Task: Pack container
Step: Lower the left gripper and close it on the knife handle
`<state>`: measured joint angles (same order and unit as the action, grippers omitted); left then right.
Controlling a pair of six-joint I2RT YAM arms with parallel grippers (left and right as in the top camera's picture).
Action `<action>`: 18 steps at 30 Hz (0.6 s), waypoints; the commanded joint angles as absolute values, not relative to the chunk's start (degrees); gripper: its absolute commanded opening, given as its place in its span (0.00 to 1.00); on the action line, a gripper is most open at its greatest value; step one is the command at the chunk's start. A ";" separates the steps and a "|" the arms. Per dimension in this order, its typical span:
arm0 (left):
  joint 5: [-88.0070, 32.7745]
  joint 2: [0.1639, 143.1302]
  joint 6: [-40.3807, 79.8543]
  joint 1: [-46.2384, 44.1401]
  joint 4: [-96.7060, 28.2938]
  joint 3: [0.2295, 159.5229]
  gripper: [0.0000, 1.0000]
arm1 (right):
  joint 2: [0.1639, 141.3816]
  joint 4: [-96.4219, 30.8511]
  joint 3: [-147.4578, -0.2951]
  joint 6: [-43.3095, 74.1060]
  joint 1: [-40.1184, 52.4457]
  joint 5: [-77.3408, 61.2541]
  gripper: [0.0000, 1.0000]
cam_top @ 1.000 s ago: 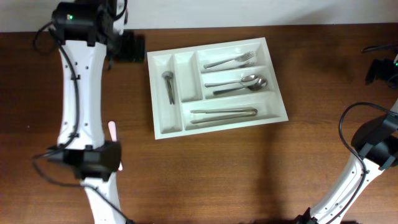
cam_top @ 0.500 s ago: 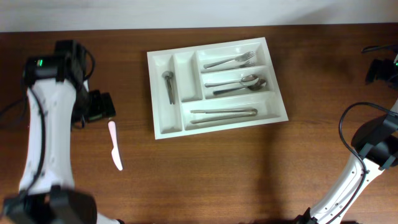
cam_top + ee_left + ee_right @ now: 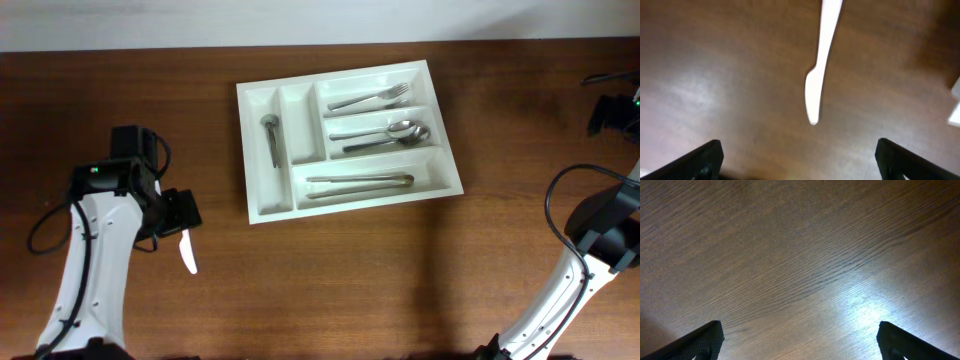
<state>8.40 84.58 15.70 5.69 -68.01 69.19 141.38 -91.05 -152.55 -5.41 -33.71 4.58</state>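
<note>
My left gripper (image 3: 799, 162) hangs wide open and empty over the white plastic knife (image 3: 816, 85), which lies on the table (image 3: 715, 75) to the left of the container (image 3: 298, 125) and well apart from it. The knife is thin and sits low against the wood, so I think the likeliest failure is the fingertips landing on the table and closing above it, or skating it sideways. It also lies slightly to one side of the midline between the jaws, so one finger could reach it first and spin it before the other arrives. My wrist view is blurred, so I can't be sure the knife lies quite flat. A light plastic piece pinched near its tip may flex or pivot in the grip, and it could then catch the container's rim on the way over and nudge it. The forks (image 3: 370, 98) and spoons (image 3: 388, 133) already fill compartments, so a careless drop could land it among them. The right gripper (image 3: 800, 342) waits wide open over bare wood, holding nothing
</note>
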 commanded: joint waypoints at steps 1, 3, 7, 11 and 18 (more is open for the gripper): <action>8.38 85.97 16.43 5.80 -65.19 69.08 0.99 | 141.16 -90.98 -152.14 -5.76 -33.78 4.27 0.99; 8.40 87.61 19.40 5.80 -64.25 69.08 0.99 | 141.16 -90.98 -152.14 -5.76 -33.78 4.27 0.99; 6.90 92.49 23.99 5.80 -63.16 69.08 0.99 | 141.16 -90.98 -152.14 -5.76 -33.78 4.27 0.99; 3.16 98.28 23.97 5.80 -61.43 69.08 0.99 | 141.16 -90.98 -152.14 -5.76 -33.78 4.27 0.99; 1.65 103.70 23.99 5.80 -58.43 69.08 0.99 | 141.16 -90.98 -152.14 -5.76 -33.78 4.27 0.99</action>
